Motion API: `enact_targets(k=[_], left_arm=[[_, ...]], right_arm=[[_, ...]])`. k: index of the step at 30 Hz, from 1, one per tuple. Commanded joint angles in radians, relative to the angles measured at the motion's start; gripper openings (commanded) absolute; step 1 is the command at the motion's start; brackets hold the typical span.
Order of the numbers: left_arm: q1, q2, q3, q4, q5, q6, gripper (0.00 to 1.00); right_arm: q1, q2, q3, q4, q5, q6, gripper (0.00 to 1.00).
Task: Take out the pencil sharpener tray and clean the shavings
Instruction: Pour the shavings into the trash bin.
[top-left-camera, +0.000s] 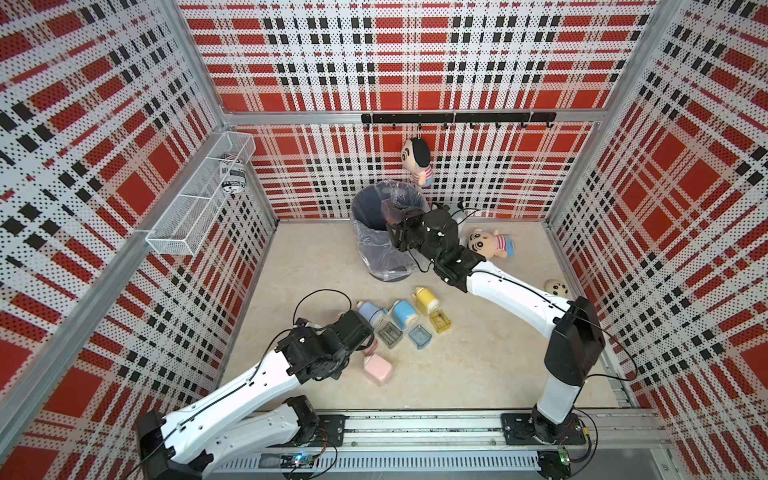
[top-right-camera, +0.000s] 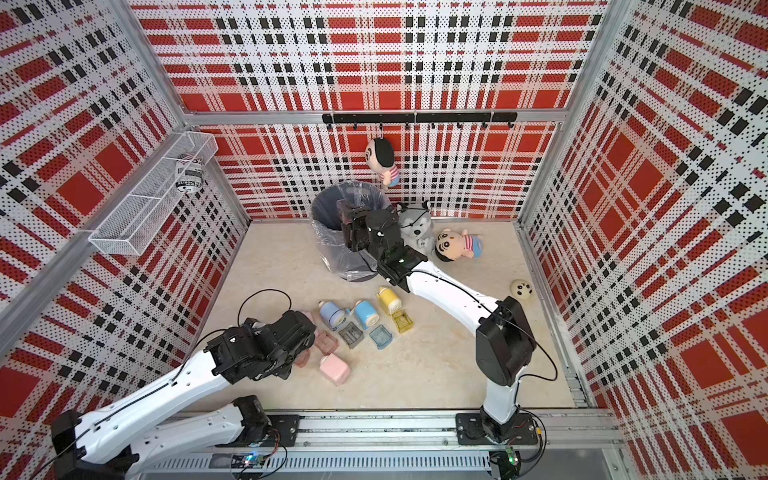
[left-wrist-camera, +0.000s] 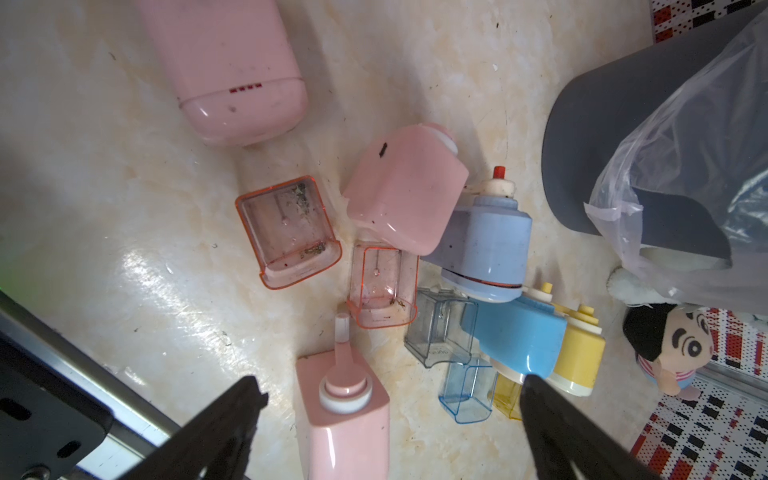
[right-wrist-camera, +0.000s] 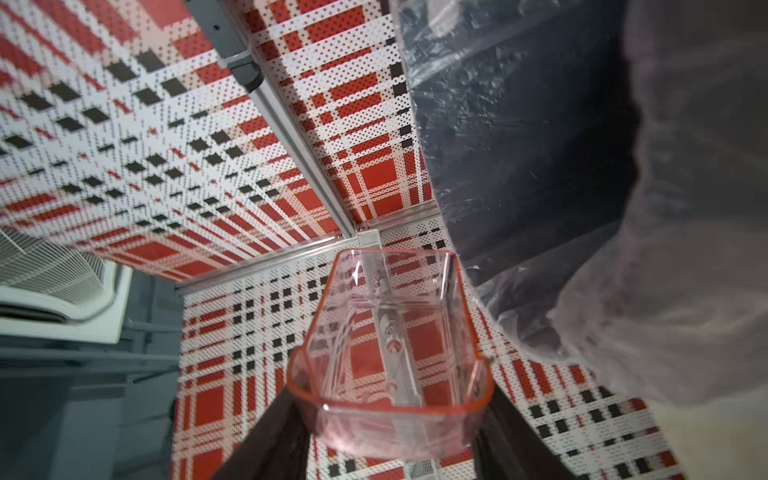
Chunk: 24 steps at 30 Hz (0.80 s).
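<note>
Our right pincer (right-wrist-camera: 390, 415) pinches the tray (right-wrist-camera: 390, 332) by its near end, at the bin (top-left-camera: 363, 205) rim; our left pincer (left-wrist-camera: 392, 390) hangs spread over a sharpener (left-wrist-camera: 345, 419).

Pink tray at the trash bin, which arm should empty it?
Right. Its end effector is shut on the pink tray at the trash bin; the left end effector hangs open over the sharpeners, away from it.
</note>
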Motion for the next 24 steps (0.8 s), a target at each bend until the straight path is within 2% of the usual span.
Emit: enact_targets(k=[1, 8, 13, 17, 24], left_arm=[[-0.007, -0.005, 0.004, 0.002, 0.000, 0.014, 0.98], [-0.009, 0.020, 0.008, 0.013, 0.007, 0.026, 0.98], [-0.009, 0.029, 0.004, 0.013, 0.021, 0.028, 0.98], [-0.008, 0.032, -0.003, 0.014, 0.036, 0.023, 0.98], [-0.008, 0.083, 0.001, 0.025, 0.085, 0.040, 0.98]], right_arm=[[-0.018, -0.110, -0.047, -0.058, -0.008, -0.293, 0.50], [-0.025, -0.238, -0.158, -0.073, -0.035, -0.675, 0.51], [-0.025, -0.370, -0.298, -0.062, -0.042, -0.928, 0.52], [-0.025, -0.484, -0.448, -0.050, -0.031, -1.084, 0.52], [-0.023, -0.681, -0.728, 0.015, -0.096, -1.318, 0.51]])
